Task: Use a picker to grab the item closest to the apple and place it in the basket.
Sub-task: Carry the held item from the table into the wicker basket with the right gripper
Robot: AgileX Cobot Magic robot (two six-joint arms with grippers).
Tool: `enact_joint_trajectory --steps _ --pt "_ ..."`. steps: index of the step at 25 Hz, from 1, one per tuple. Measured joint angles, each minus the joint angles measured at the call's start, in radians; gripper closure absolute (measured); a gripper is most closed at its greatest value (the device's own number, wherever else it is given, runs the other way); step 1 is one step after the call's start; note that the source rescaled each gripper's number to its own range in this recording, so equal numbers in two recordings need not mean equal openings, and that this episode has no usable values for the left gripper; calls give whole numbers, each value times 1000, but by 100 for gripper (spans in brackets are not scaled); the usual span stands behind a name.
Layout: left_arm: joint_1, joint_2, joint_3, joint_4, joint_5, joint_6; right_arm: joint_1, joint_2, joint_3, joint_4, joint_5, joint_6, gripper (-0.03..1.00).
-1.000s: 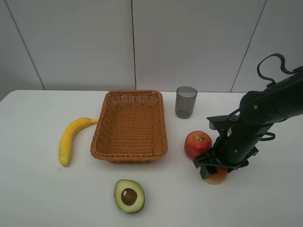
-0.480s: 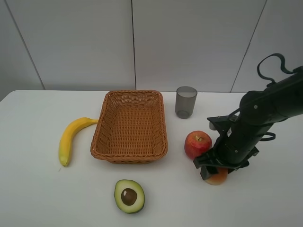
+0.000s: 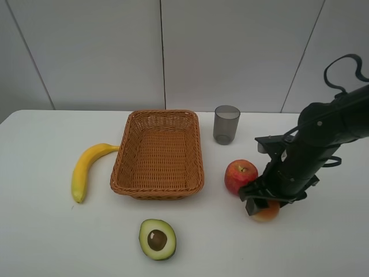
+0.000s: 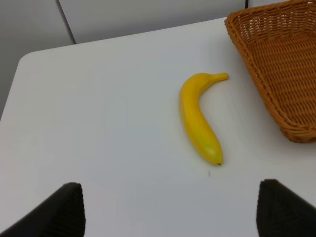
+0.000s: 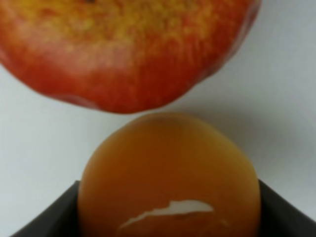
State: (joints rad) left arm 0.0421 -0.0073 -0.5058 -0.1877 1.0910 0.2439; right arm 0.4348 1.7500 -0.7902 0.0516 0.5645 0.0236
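On the far left, the left gripper (image 4: 170,212) hangs idle with its fingers spread wide above the banana (image 4: 200,116). It poses little risk unless it drifts toward the basket (image 3: 158,153) while the other arm is delivering. The basket's raised wicker rim is the obstacle at the end of the job: a carry that comes in too low could catch the rim and knock the load free or push the basket across the worktop (image 3: 46,231). The avocado half (image 3: 157,238) in front and the cup (image 3: 226,124) behind sit off the likely path, though a wide swing of the arm could tip the cup. The nearer danger is the apple (image 3: 240,176), which sits just beside the orange fruit (image 3: 266,212), the item closest to it. The right gripper (image 3: 262,205) is pinching that fruit, with a dark finger pressed to each flank in the wrist view. I cannot tell whether the fruit is clear of the worktop. It is smooth and round, so a grip seated low or off-centre could let it squirt out. A sideways move made before a proper lift could also nudge the apple and set it rolling.
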Motion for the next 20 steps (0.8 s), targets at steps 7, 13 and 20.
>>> enact_joint_trajectory --steps 7,13,20 --pt "0 0 0 0 0 0 0 -120 0 0 83 0 96" --pt "0 0 0 0 0 0 0 -239 1 0 157 0 96" --pt "0 0 0 0 0 0 4 -326 -40 0 206 -1 96"
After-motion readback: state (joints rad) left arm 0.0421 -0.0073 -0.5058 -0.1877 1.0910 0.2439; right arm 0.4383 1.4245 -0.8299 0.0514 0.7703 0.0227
